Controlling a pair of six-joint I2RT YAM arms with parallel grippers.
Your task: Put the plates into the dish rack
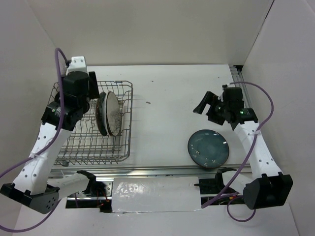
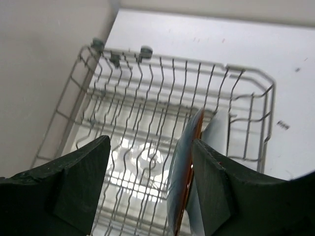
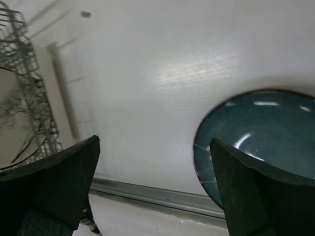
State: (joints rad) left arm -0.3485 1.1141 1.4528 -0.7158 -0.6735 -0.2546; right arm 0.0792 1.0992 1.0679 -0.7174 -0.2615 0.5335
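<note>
Hovering above dish rack (image 1: 96, 148) — left end effector (image 2: 150, 147) spread.

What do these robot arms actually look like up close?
The left arm and right arm share white links dotted with small holes, black joints and looping purple cables. The left claw and right claw each have two chunky black fingers.

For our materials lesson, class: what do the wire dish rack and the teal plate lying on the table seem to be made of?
Dish rack: likely metal wire, grey and smooth, maybe coated; thin bent rods with bright glints. Teal plate: probably glazed ceramic; glossy surface with sharp light reflections and pale speckles.
</note>
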